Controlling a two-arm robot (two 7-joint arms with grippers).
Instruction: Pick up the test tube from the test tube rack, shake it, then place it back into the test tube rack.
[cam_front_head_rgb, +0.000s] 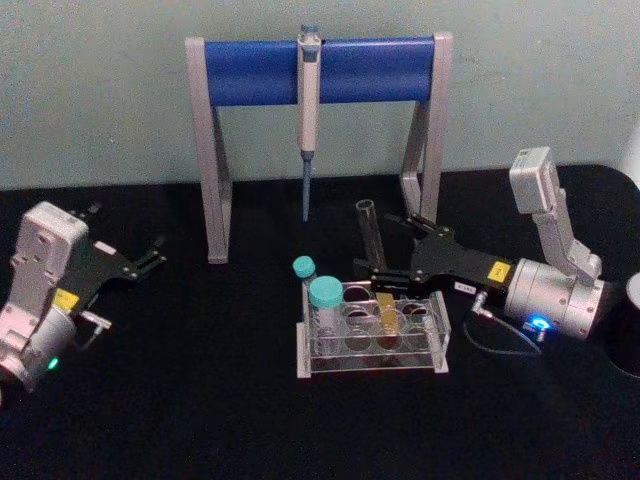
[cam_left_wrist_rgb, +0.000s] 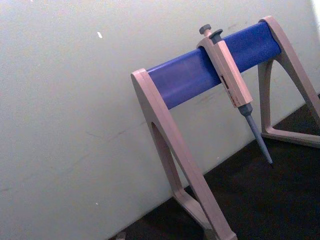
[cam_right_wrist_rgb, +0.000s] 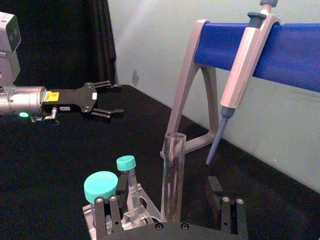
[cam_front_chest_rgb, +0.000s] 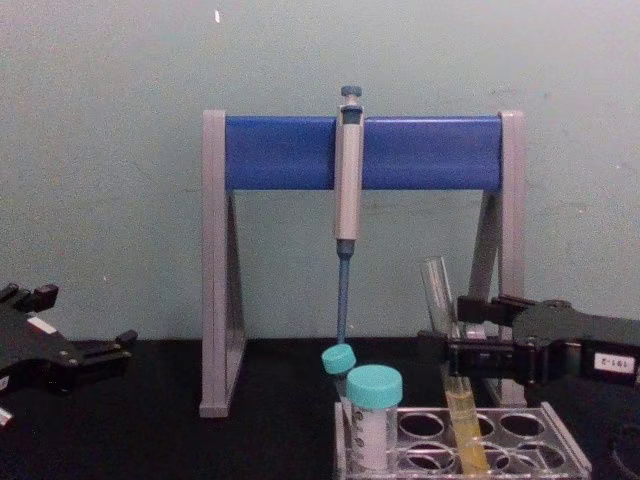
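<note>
The test tube (cam_front_head_rgb: 372, 240) is a long clear glass tube leaning in the transparent test tube rack (cam_front_head_rgb: 375, 362), with yellow liquid in its lower part (cam_front_chest_rgb: 465, 420). My right gripper (cam_front_head_rgb: 375, 243) reaches in from the right at mid-height of the tube. It is open, one finger on each side of the tube (cam_right_wrist_rgb: 172, 175) with a gap to each. The chest view shows the same gripper (cam_front_chest_rgb: 448, 330) just above the rack (cam_front_chest_rgb: 520, 408). My left gripper (cam_front_head_rgb: 125, 237) stays open at the far left of the table, well away from the rack.
Two teal-capped tubes (cam_front_head_rgb: 327, 292) stand in the rack's left holes, close to the right gripper's near finger. Behind the rack stands a blue-and-grey stand (cam_front_head_rgb: 320, 70) with a pipette (cam_front_head_rgb: 308, 110) hanging from it. The table is covered in black cloth.
</note>
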